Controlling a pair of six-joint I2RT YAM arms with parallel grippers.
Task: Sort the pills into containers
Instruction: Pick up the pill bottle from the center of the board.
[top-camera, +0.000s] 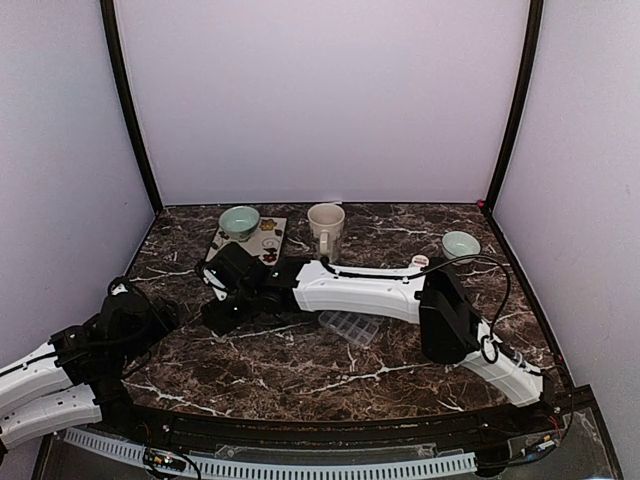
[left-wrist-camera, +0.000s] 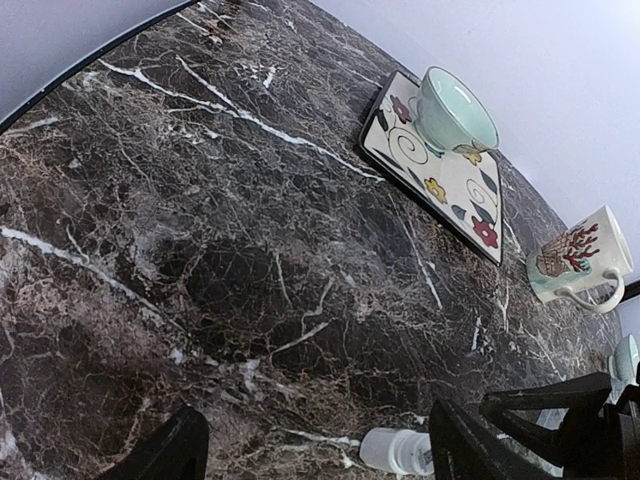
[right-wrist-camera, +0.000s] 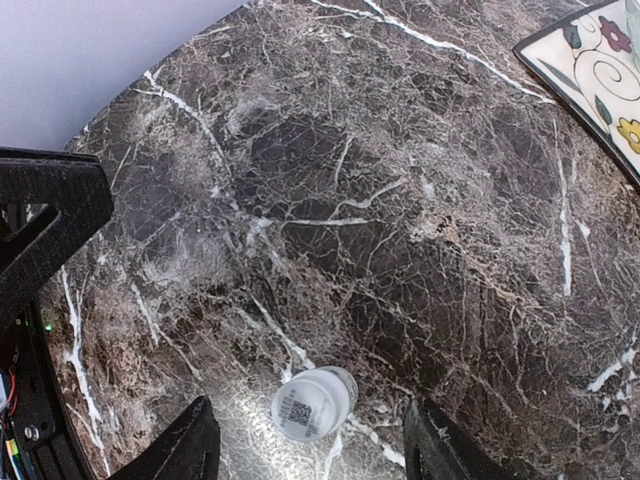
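Top external shows the containers (top-camera: 349, 328), contents too small to tell

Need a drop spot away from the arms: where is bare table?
Bare marble lies between the pill organizer and the near edge, and at the back between the mug and the lone bowl. Crowded: left-centre, where the right arm spans beside the plate.

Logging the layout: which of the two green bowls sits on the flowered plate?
The left bowl, left of the mug, sits on the flowered plate. The right bowl stands directly on the table.
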